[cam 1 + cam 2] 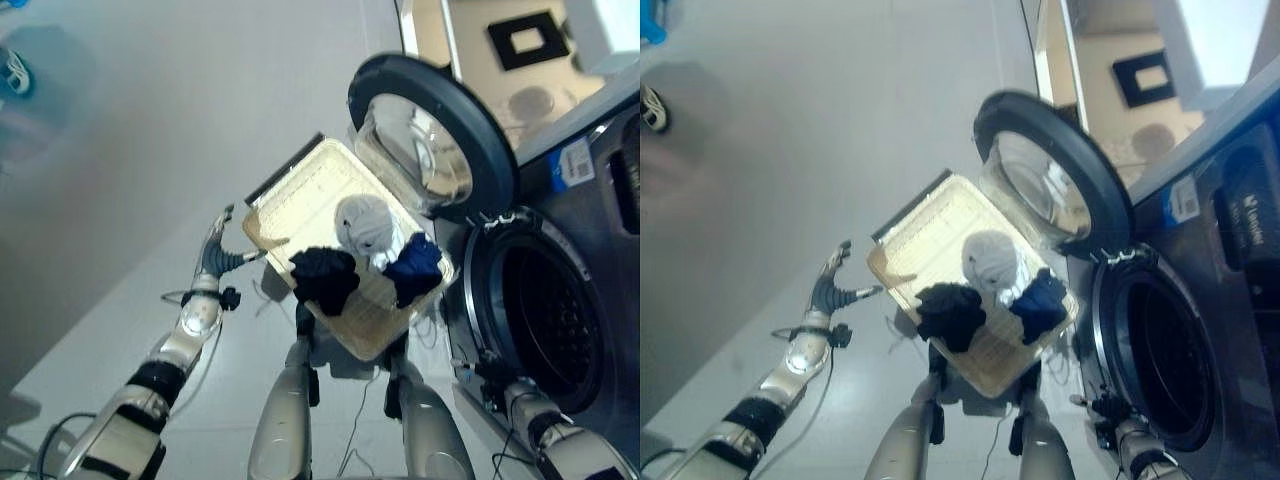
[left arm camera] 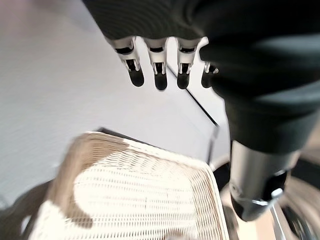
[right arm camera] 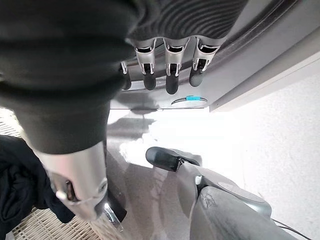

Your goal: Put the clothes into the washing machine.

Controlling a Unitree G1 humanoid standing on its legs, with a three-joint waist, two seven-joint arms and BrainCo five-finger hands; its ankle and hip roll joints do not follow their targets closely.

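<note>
Beside the open washing machine, three soft, light clothes lie bunched in the wicker basket, best pinched at a raised fold, while the left hand and right hand hang with relaxed, empty fingers

cream woven basket, black, grey, navy clothes
</note>
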